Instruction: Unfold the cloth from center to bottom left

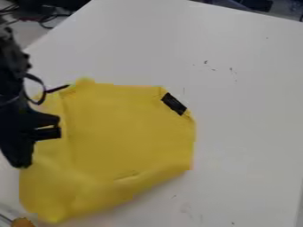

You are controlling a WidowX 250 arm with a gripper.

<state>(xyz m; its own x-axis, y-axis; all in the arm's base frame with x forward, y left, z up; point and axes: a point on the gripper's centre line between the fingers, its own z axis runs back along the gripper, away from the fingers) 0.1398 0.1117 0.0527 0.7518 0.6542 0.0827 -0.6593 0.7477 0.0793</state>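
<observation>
Fingers (22, 156) stand apart, holding nothing, over yellow cloth (127, 133) on white table (248, 115)

The black arm (10, 82) has a dark looped cable (44, 88).

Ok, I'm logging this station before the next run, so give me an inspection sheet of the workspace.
Surface: white table, small dark marks towards the top and bottom.
Job's things: yellow cloth, uneven in outline, creased near its lower edge; black patch at its upper right.
Clutter: orange-brown item at the bottom left, cut off by the view's edge.
Gripper: black claw at the cloth's left side; whether it touches, cannot tell.
Cables: dark loop beside the arm; more cables beyond the table, upper left.
Surroundings: dark objects past the top edge.
</observation>
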